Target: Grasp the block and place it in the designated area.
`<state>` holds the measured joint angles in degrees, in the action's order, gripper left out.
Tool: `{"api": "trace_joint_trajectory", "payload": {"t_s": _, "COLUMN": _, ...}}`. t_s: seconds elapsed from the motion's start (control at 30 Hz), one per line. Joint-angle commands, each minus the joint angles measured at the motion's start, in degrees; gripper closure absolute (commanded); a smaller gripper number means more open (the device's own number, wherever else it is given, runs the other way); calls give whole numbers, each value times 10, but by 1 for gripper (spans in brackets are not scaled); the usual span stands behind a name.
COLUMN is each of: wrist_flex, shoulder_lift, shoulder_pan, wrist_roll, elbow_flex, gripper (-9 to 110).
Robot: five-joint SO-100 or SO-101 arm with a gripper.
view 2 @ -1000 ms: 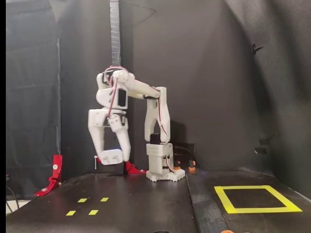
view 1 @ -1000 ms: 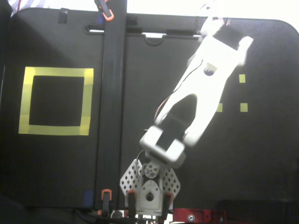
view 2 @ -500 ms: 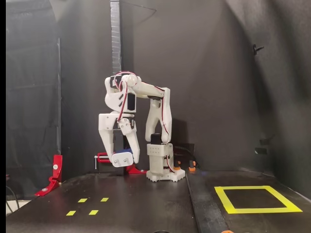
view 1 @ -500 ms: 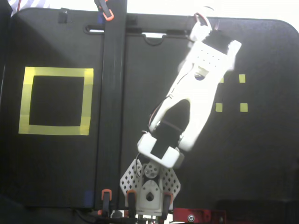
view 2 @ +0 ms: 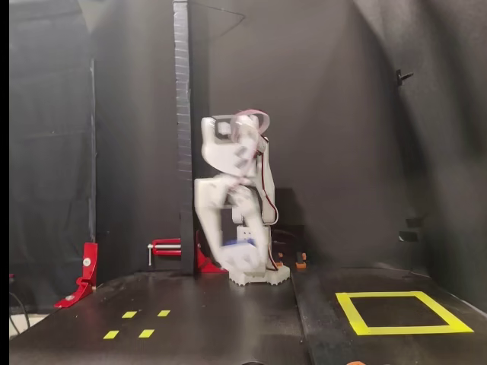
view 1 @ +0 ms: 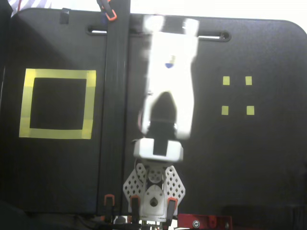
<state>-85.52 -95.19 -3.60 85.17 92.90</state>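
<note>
Fixed views show our arm [view 1: 168, 81] motion-blurred above the black surface [view 2: 221, 319]. We see a blue smear, apparently the block [view 2: 237, 244], at the claw [view 2: 240, 255], held off the surface; claw spacing cannot be determined. The designated area [view 1: 57, 103] lies well apart.

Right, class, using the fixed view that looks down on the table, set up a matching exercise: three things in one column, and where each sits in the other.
Things:
1. yellow tape square
2. four small yellow marks
3. white arm

Places in that view:
A. right side
B. centre, blurred
C. left side

Pairs: 1-C, 2-A, 3-B
</note>
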Motion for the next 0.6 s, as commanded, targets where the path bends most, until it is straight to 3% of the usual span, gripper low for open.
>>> {"api": "trace_joint_trajectory", "payload": {"t_s": 0.0, "wrist_flex": 1, "shoulder_lift": 12, "shoulder_pan": -50, "wrist_roll": -49, "elbow_flex": -44, "gripper": 80}}
{"api": "trace_joint_trajectory", "payload": {"t_s": 0.57, "wrist_flex": -27, "shoulder_lift": 57, "shoulder_pan": -332, "wrist_roll": -288, "elbow_flex": -91, "gripper": 80}}
